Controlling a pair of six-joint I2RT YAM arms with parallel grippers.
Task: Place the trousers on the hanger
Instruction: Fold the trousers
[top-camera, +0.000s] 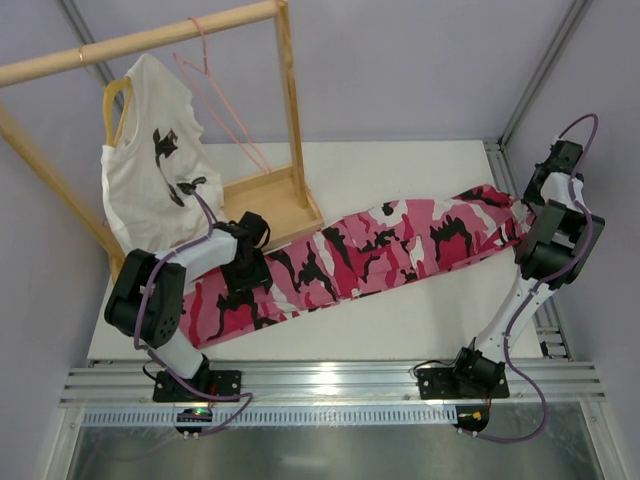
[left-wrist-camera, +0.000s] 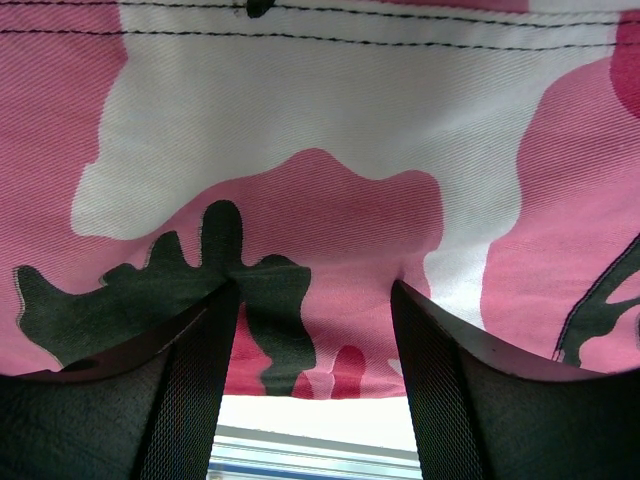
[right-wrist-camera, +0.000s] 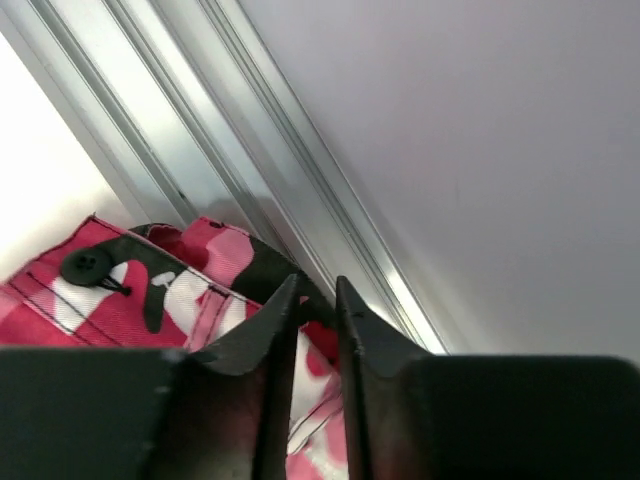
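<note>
Though partly under left arm (top-camera: 195, 257), trousers (top-camera: 400, 240) outstretched.

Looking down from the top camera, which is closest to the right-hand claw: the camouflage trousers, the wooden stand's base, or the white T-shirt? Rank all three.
From the right gripper:
1. trousers, on the right, with their waistband at its fingertips.
2. wooden base, middle-left, just behind the trouser legs.
3. white T-shirt, hanging at the far left.
</note>
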